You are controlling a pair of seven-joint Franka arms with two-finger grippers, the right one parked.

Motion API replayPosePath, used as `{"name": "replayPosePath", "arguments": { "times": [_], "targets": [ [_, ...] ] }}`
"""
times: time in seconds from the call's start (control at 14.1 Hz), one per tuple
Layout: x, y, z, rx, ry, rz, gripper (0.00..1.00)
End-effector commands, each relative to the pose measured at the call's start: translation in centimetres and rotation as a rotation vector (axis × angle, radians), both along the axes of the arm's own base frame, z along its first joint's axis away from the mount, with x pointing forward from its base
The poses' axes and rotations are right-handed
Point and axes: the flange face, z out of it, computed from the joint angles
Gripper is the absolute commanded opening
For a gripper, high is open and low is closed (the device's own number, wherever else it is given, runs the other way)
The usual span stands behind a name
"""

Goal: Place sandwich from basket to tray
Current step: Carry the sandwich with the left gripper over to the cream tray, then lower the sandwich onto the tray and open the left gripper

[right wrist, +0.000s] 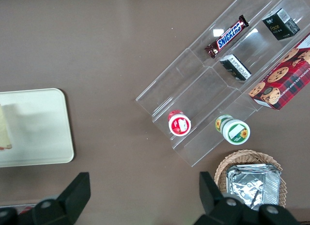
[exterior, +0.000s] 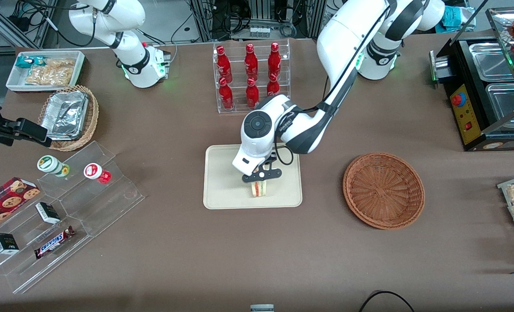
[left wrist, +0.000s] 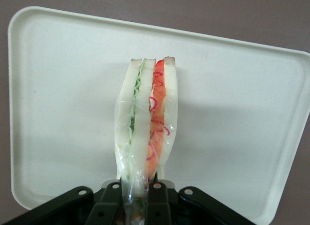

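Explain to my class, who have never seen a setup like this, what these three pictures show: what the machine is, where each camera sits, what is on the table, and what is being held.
The machine is a pair of white robot arms fixed to a brown table. One picture looks down from the front. Another comes from a camera on the working arm's wrist, looking past its claw. The third comes from the parked arm's wrist.

The claw is shut on a wrapped sandwich, a wedge of white bread with red and green filling. It holds the sandwich over the cream tray; whether the sandwich already touches the tray cannot be told. The round brown basket, which sits toward the working arm's end of the table, has nothing in it.

Also on the table: red bottles in a clear rack and a clear stepped stand with snacks.
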Motion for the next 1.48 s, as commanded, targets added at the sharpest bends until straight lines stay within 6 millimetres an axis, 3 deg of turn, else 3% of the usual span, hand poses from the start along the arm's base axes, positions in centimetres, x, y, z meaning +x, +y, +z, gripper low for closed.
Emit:
{"name": "replayPosePath", "arguments": {
  "times": [0.0,0.14,0.28,0.35,0.57,0.92,1.13,1.41],
  "targets": [
    [0.2,-0.9,-1.0,0.015,-0.011,-0.022,0.0],
    [0.2,-1.2,-1.4,-0.008,-0.026,-0.013,0.04],
    [0.2,-1.3,-1.3,-0.021,-0.03,-0.012,0.37],
    [0.2,-1.3,-1.3,-0.021,-0.031,-0.017,0.96],
    [0.3,-1.2,1.0,-0.02,-0.046,-0.009,1.0],
    [0.3,1.3,8.7,0.039,-0.033,0.0,1.0],
    [1.6,4.9,11.3,0.092,-0.017,0.054,1.0],
    [3.8,11.7,13.9,0.114,-0.003,0.134,1.0]
  ]
}}
